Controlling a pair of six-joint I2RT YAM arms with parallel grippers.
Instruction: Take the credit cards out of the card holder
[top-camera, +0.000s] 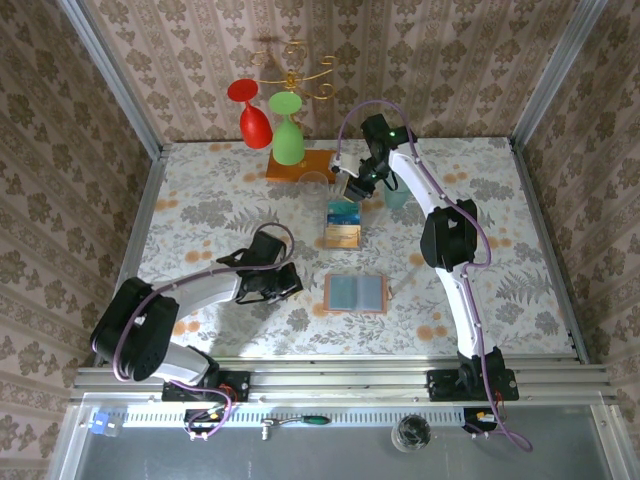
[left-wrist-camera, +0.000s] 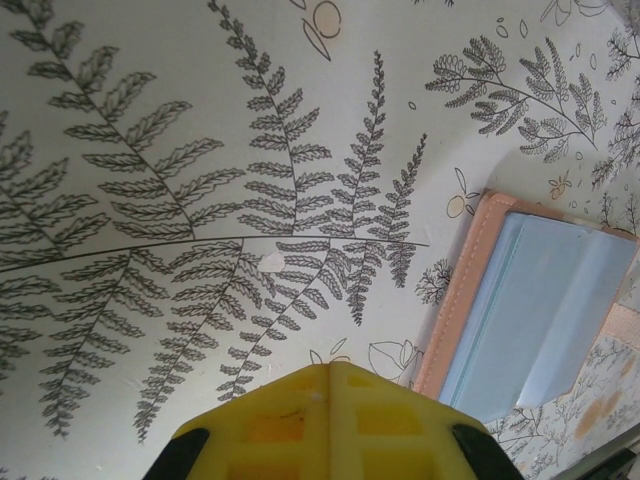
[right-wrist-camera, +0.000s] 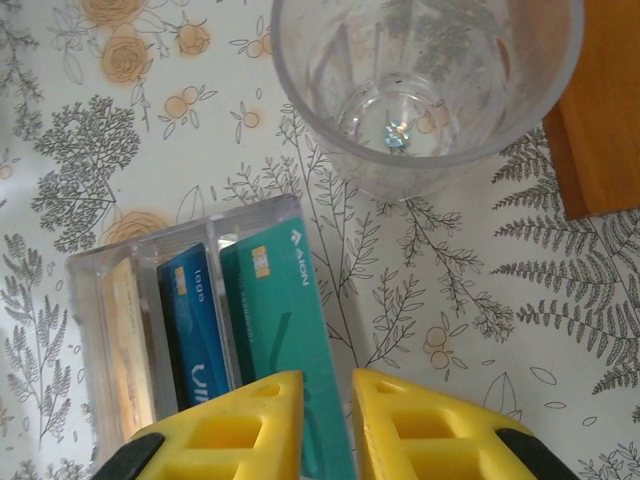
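Credit cards (right-wrist-camera: 265, 345) | teal card (right-wrist-camera: 275, 300) reads "AION" (blue one (right-wrist-camera: 195, 320) unclear)

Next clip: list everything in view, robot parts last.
card holder: one, salmon, grey-blue inside, open mid-table
credit cards: three, tan, blue, teal, in the tray
clear tray: one, beyond the holder
clear cup: one, beside the rack's base
glass rack: one, gold, orange base, far edge
red glass, green glass: one each, on the rack
left gripper: yellow, shut, left of the holder
right gripper: yellow, slightly open, over the teal card
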